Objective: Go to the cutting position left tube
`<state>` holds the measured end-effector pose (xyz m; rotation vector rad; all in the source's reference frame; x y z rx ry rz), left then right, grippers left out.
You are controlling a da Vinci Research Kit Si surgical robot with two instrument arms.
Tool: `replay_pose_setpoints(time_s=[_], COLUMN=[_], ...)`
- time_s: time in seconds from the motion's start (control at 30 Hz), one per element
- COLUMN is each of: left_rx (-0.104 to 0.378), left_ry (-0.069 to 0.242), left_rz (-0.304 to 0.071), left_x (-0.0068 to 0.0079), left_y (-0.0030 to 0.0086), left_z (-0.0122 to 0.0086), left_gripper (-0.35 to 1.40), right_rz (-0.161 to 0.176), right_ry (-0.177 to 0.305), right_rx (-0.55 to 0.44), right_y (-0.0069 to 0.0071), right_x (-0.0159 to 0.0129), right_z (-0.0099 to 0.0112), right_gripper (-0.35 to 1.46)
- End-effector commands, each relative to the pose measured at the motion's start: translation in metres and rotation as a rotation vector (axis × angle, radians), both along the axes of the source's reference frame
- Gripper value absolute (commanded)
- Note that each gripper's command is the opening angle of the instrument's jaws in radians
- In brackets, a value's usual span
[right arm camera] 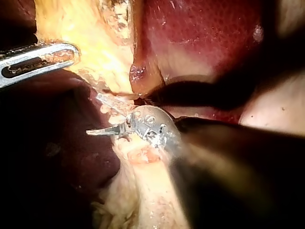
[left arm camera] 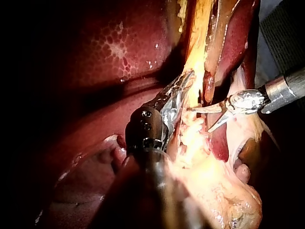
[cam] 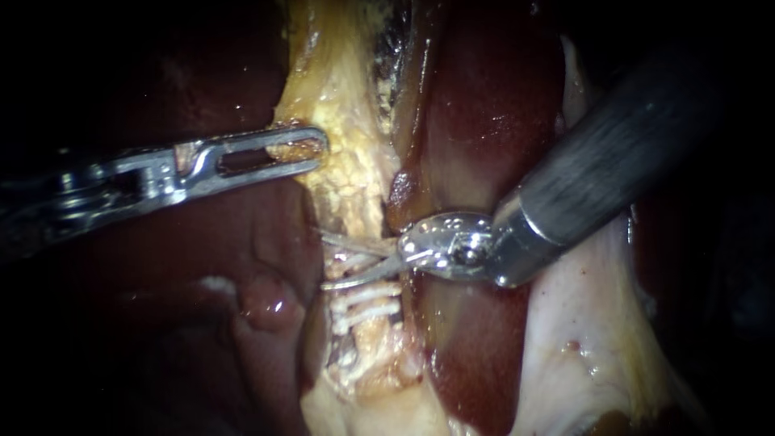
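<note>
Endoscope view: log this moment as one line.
left tool: jaws shut on yellow tissue | right tool: blades open, clipped tube between them, above clips | tube uncut

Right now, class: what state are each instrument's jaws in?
Slotted silver left instrument: shut on yellow fatty tissue.
Thin-bladed right instrument: open, holding nothing.

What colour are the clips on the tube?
The clips are white, seen best in the endoscope view.

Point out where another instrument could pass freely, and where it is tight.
Free: the liver below the left instrument gripping yellow tissue, and the pale tissue below the right instrument. Crowded: the tube, with the right instrument's open blades just above the clips.
</note>
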<state>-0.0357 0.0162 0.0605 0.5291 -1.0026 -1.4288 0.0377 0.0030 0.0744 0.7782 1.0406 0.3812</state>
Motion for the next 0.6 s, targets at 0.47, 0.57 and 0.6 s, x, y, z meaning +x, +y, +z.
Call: replay_pose_setpoints(time_s=[0.47,0.57,0.6], left_rx=[0.002,0.001,0.002], left_ry=[0.004,0.006,0.008], left_rz=[0.0,-0.005,-0.006], left_x=[0.0023,0.003,0.0033], left_y=[-0.0005,-0.0004,-0.0004], left_z=[-0.003,-0.0035,-0.0038], left_gripper=[-0.35,-0.35,-0.35], right_rz=[0.0,-0.004,-0.011], right_ry=[0.001,-0.027,-0.044], right_rx=[0.023,0.025,0.02], right_y=[-0.0006,-0.0007,-0.0007], right_x=[-0.0011,-0.0015,-0.0017], right_z=[-0.002,-0.0021,-0.0022], right_gripper=[1.2,1.2,1.2])
